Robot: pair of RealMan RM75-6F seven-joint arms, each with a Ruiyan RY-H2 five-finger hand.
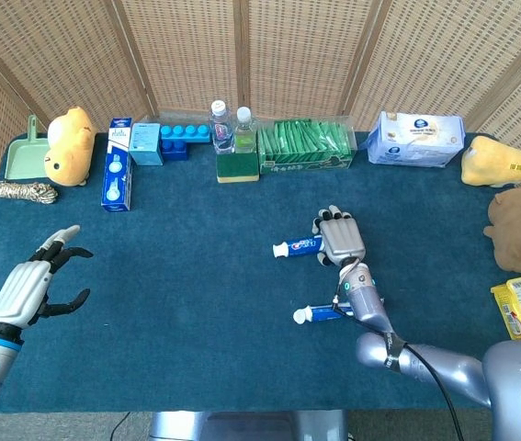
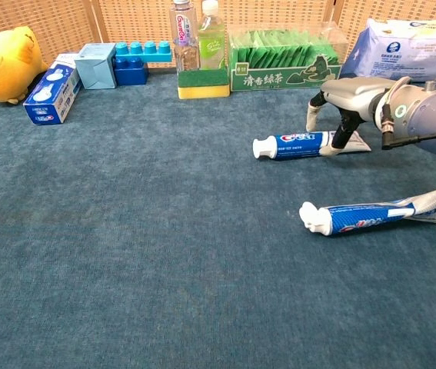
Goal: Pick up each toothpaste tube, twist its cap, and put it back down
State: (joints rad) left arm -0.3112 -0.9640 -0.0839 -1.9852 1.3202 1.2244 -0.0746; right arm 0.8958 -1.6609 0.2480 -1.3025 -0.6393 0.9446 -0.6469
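On the left side of the tabletop (image 1: pixel 186 303), my left hand (image 1: pixel 32 283) hovered with fingers spread, holding nothing. Toward the right, both tubes lay flat, so I judged no cap twisted and the whole job left. The far toothpaste tube (image 2: pixel 307 143) lay with its long axis nearly left-right, white cap pointing left. My right hand (image 2: pixel 339 108) arched over its tail, fingertips (image 2: pixel 339 138) touching it; whether it truly gripped, I could not tell. The near toothpaste tube (image 2: pixel 371 214) lay just beside my forearm, cap left, tail angled slightly away.
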